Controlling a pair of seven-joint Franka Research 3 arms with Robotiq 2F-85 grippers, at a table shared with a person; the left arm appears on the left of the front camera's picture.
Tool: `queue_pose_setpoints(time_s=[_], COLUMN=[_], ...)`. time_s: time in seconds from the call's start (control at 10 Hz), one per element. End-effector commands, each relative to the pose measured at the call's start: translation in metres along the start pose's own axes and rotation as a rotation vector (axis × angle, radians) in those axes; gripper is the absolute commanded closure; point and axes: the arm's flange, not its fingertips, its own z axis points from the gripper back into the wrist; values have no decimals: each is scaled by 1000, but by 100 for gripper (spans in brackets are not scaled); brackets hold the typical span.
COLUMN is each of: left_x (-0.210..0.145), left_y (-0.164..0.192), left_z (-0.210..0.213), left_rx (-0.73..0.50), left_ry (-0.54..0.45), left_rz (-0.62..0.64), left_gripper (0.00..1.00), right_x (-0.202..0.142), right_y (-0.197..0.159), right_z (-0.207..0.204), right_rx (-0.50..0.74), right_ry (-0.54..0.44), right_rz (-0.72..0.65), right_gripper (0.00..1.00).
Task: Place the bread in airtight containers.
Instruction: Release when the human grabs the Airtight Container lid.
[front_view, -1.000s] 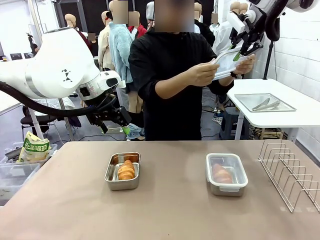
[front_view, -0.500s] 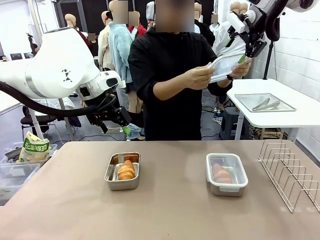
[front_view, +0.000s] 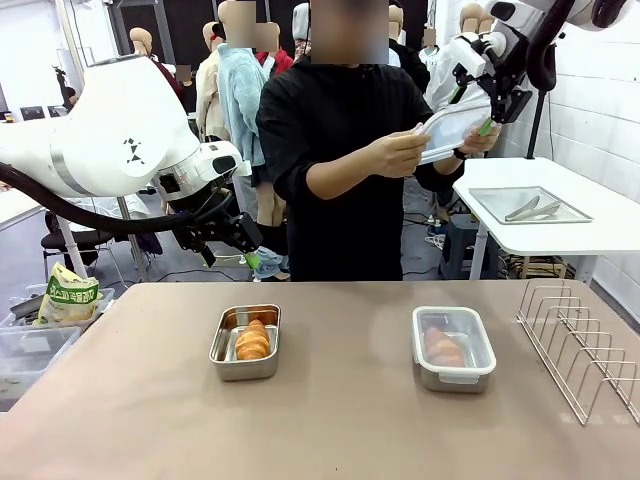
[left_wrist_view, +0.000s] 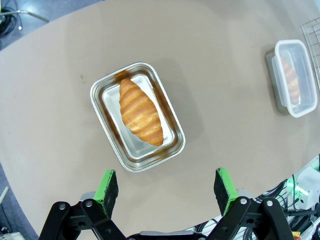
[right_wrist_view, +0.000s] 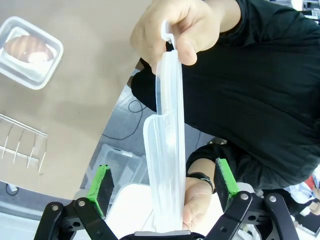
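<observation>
My right hand (right_wrist_view: 162, 187) is spread around the clear white-rimmed plastic lid (right_wrist_view: 167, 150), not pinching it; the person's hands (front_view: 400, 152) hold it. My left hand (left_wrist_view: 165, 186) hangs spread above the golden-brown ridged croissant (left_wrist_view: 140, 111) in the lidless shiny steel tin (left_wrist_view: 136, 116)

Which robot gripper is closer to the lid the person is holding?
The right gripper. It is open around the lid in the person's hands. The left gripper hangs far off, above the open tin.
</observation>
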Motion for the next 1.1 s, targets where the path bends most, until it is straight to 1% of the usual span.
queue_pose_setpoints(time_s=[0.0,1.0], left_x=[-1,-1], left_y=[1,1], left_z=[1,1], left_rx=[2,2], left_ry=[-2,-2], left_rz=[2,2], left_gripper=[0,0], right_x=[0,0], right_y=[0,0], right_z=[4,4], right_rx=[-17,-17], right_ry=[-2,-2], right_rz=[-2,-2], right_gripper=[0,0])
